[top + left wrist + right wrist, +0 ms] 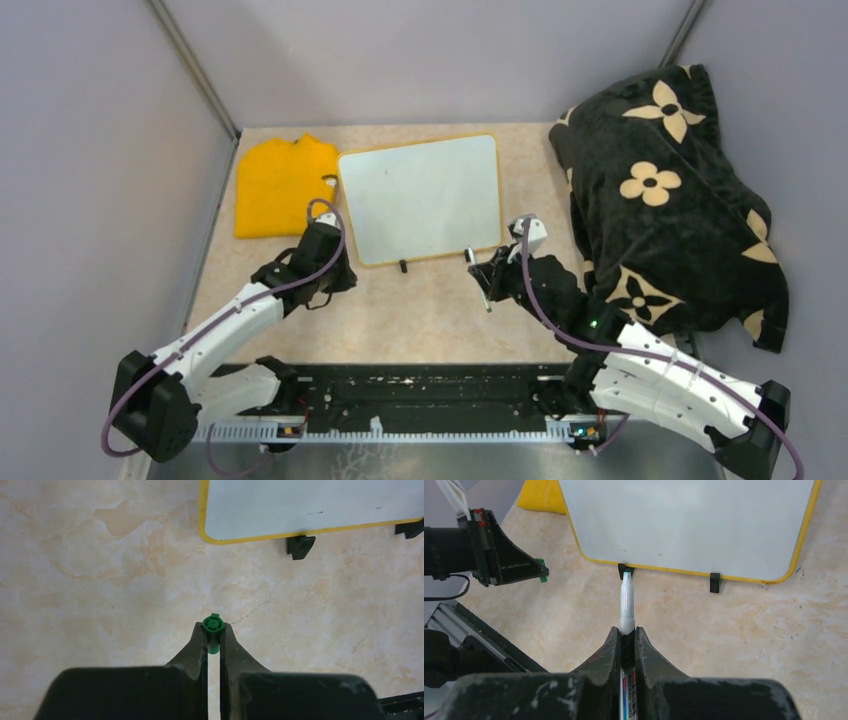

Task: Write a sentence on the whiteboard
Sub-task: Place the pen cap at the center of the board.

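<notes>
From above I see the whiteboard (pixel 420 198) lying toward the table's (pixel 430 315) far edge, beside a folded yellow cloth (pixel 280 185) at its far-left corner. My left wrist view shows what the top view hides: the left gripper (pixel 213 630) pinching a green cap (pixel 213 625). The right wrist view shows the right gripper (pixel 626 632) clamped on a marker (pixel 626 600), its green tip toward the board's near edge and the barrel print roughly "WHITEBOARD MARKER".

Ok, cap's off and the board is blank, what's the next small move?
Probably lower the left hand and release the cap on the table: the marker tip sits short of the whiteboard's near edge, nothing is written, and the left hand holds the cap clear.
</notes>
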Robot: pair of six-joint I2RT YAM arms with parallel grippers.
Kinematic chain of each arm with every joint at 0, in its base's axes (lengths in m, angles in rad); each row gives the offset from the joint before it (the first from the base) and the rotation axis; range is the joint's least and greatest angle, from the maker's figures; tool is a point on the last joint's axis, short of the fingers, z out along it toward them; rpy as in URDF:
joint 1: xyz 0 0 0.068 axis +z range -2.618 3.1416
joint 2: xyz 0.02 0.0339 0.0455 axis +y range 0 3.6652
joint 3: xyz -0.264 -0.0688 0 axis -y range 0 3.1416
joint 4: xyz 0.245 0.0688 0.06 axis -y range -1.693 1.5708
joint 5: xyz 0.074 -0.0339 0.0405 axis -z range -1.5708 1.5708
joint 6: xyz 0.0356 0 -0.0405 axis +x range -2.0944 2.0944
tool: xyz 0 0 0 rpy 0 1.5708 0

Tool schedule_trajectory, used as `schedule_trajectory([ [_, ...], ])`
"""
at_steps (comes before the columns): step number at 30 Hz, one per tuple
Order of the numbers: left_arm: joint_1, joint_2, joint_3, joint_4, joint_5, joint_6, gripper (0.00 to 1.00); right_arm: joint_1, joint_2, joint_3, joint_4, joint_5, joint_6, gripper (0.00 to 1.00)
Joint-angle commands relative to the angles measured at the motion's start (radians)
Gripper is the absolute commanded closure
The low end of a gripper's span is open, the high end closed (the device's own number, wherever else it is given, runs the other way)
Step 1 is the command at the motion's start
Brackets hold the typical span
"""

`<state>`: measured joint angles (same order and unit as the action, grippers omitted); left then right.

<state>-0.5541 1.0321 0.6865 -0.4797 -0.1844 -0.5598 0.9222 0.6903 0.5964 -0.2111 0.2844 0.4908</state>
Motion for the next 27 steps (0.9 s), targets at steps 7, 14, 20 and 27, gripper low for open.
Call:
schedule_trajectory([
  [7, 0.013, 0.149, -0.012, 0.026, 0.023, -0.037, 1.0, 0.004, -0.038, -0.007, 0.009, 0.02, -0.018, 1.0],
  [14, 0.018, 0.242, -0.001, 0.071, 0.034, -0.04, 1.0, 0.004, -0.049, -0.016, -0.004, 0.023, -0.013, 1.0],
  [20, 0.019, 0.294, -0.006, 0.091, 0.041, -0.032, 0.97, 0.004, -0.053, -0.018, -0.011, 0.028, -0.012, 1.0],
  [27, 0.022, 0.31, -0.015, 0.101, 0.042, -0.029, 0.9, 0.004, -0.042, -0.015, -0.005, 0.028, -0.014, 1.0],
])
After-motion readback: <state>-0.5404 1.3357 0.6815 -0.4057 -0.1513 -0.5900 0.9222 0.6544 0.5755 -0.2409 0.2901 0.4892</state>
